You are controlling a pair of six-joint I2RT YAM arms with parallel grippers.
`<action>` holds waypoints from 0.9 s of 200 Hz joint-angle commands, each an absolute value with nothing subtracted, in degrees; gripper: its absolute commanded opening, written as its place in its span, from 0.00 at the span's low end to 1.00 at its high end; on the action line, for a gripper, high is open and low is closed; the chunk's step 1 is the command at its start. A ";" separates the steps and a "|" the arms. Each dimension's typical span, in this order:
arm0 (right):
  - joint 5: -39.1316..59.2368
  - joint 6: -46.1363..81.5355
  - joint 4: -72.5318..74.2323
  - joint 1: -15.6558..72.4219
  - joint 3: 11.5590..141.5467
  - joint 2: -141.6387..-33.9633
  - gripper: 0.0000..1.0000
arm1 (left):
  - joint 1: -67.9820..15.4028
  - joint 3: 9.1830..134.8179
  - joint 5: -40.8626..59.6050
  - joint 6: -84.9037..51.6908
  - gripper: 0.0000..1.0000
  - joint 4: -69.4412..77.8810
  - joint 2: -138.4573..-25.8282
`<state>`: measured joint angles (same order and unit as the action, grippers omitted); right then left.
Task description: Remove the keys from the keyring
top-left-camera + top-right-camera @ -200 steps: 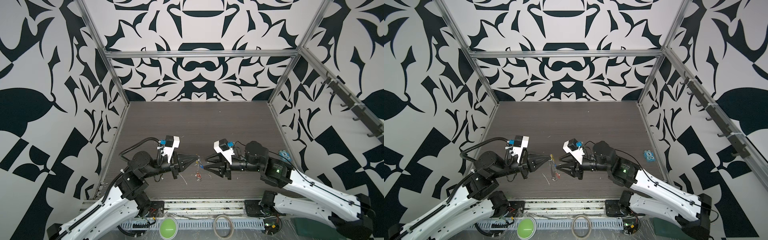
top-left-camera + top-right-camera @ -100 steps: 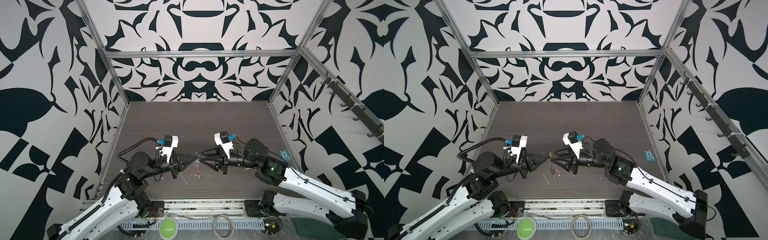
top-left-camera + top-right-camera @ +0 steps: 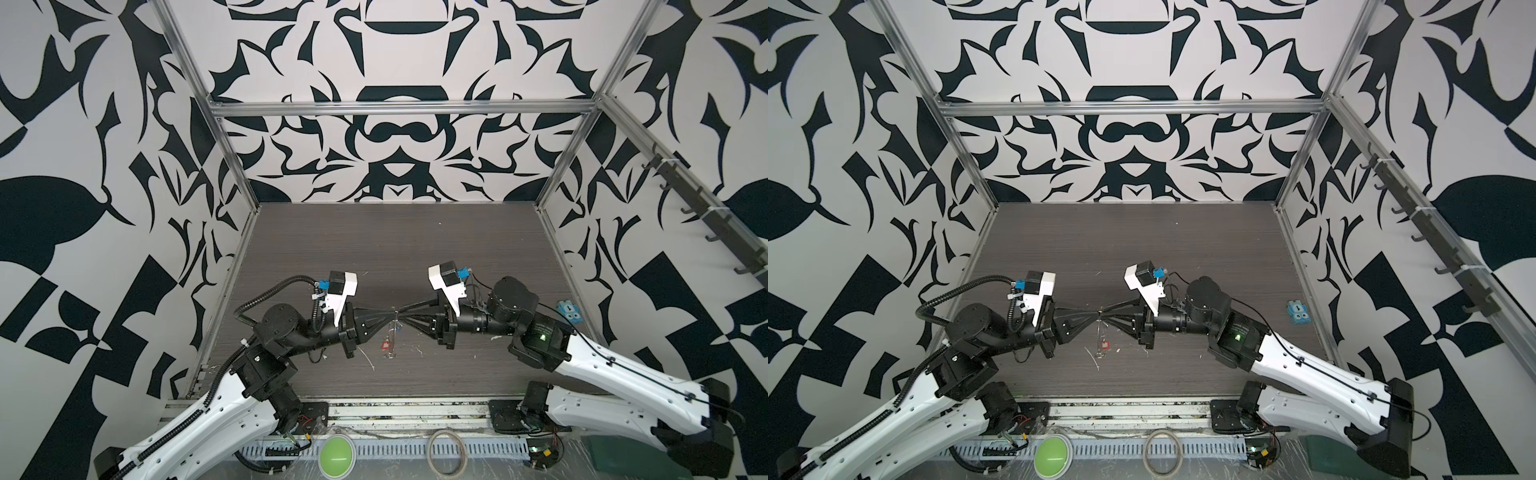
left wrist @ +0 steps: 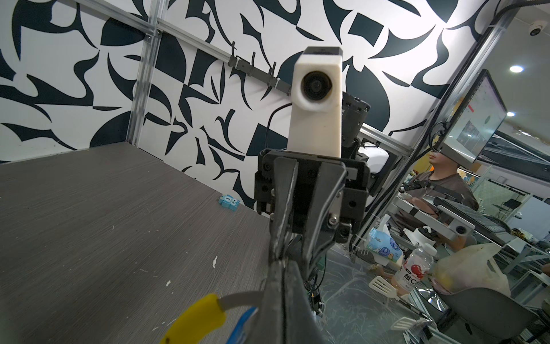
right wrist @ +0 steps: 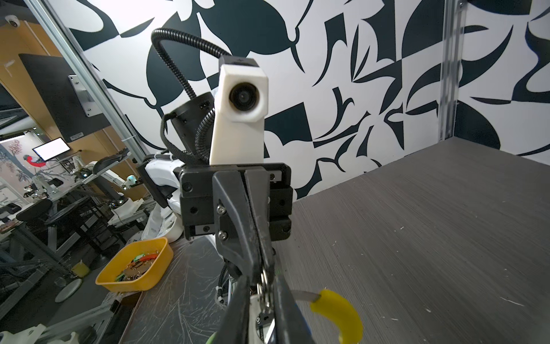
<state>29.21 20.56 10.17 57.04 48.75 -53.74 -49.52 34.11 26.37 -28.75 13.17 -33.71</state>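
Holding on the left: left gripper (image 3: pixel 392 322), fingers pressed fully together, clamps the thin grey wire of the keyring (image 4: pixel 238 298) just beside its yellow sleeve (image 4: pixel 196 318).
Right gripper (image 3: pixel 401 318): meets the left one tip to tip; fingers (image 5: pixel 238 315) almost together, pinching the small silver ring (image 5: pixel 264 284) of the blue-tag keys (image 4: pixel 242 326).
Place: above the desk (image 3: pixel 395 249), midway between its side edges, nearer the front edge than the back.
Keyring: raised off the desk at the joined tips, with the loop drooping below them.
Red-tag keys (image 3: pixel 386 345): hang on the loop under the tips; touching the desk or just clear of it, cannot tell.
Side item: small pale-blue block (image 3: pixel 568 311), lies near the right edge, well apart from both grippers.
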 commanded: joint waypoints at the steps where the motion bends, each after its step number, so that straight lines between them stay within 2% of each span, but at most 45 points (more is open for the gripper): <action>1: 30.40 20.51 12.75 57.23 50.49 -53.48 0.17 | -49.64 33.59 26.78 -29.27 0.00 15.88 -33.19; 110: 30.59 21.20 12.59 57.27 49.41 -53.36 0.15 | -49.66 33.34 24.89 -28.74 0.00 15.17 -31.65; 180: 31.97 21.75 13.02 57.29 49.61 -54.07 0.00 | -49.66 33.51 24.88 -28.56 0.00 15.43 -32.51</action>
<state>30.52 21.12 10.37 57.04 48.75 -54.43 -49.56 33.56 25.28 -28.73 13.45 -32.56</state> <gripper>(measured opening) 0.047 0.042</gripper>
